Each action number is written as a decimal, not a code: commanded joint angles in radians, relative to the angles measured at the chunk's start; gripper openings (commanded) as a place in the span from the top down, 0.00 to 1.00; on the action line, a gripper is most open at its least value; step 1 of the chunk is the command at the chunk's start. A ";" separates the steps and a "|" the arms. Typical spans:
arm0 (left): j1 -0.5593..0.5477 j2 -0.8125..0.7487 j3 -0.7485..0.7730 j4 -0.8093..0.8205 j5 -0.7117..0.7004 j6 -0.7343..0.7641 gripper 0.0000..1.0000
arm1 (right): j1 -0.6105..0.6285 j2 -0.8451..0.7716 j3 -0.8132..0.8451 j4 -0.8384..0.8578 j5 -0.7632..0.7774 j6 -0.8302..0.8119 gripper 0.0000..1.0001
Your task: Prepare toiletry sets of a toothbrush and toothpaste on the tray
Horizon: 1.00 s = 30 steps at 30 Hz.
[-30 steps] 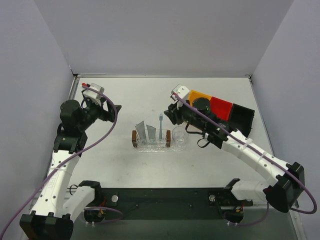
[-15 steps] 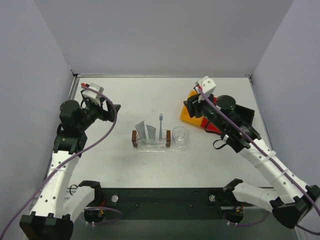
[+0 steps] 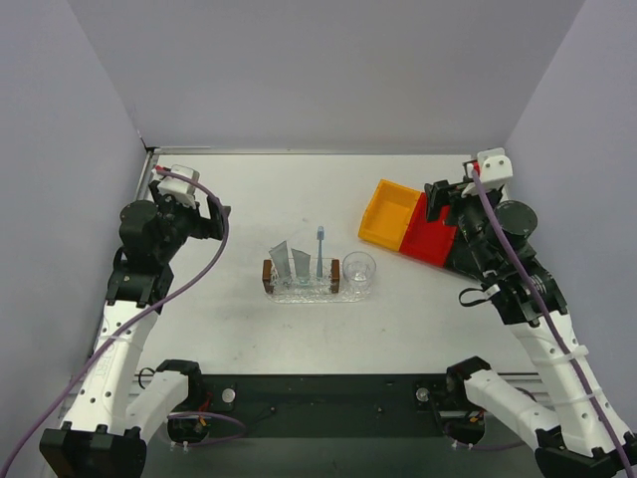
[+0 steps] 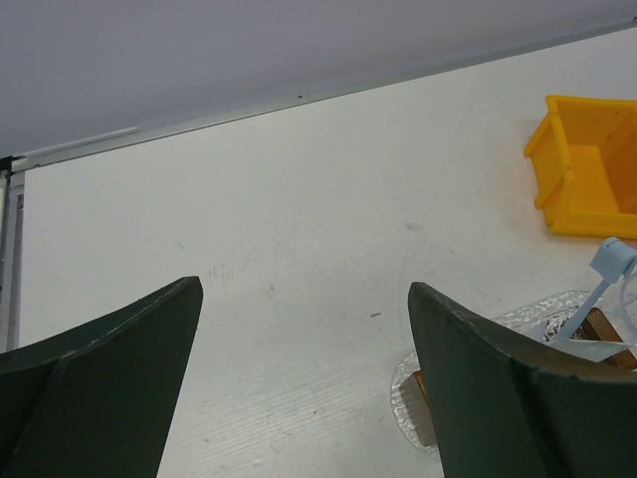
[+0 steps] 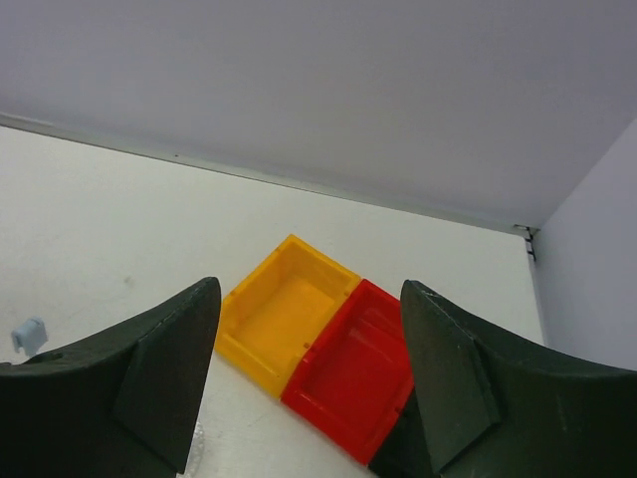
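The transparent bumpy tray [image 3: 304, 294] lies mid-table. The pale blue toothbrush [image 3: 319, 255] stands upright in it, its head at the top. The silvery-grey toothpaste [image 3: 288, 261] lies on the tray to the left of the brush. My left gripper [image 3: 221, 213] is open and empty, held above the table well left of the tray. In the left wrist view the tray's end [image 4: 406, 396] and the brush head [image 4: 612, 261] show past my right finger. My right gripper [image 3: 438, 191] is open and empty, raised over the red bin [image 3: 435, 234].
A clear round cup [image 3: 359, 271] stands at the tray's right end. Small brown blocks [image 3: 267, 276] sit at the tray's ends. A yellow bin [image 3: 390, 212] and the red bin beside it sit at the back right; both look empty in the right wrist view [image 5: 289, 304].
My right arm has swung away from the tray to the back right, uncovering the bins. My left gripper has shifted only slightly.
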 commanded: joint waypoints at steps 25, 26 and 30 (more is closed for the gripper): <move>0.134 -0.056 -0.070 0.050 -0.160 0.016 0.03 | -0.447 -0.041 -0.033 -0.303 0.002 0.102 0.00; 0.134 -0.057 -0.073 0.050 -0.163 0.003 0.03 | -0.449 -0.046 -0.044 -0.296 -0.001 0.102 0.00; 0.134 -0.068 -0.099 0.059 -0.165 -0.008 0.03 | -0.452 -0.077 -0.137 -0.227 -0.025 0.137 0.00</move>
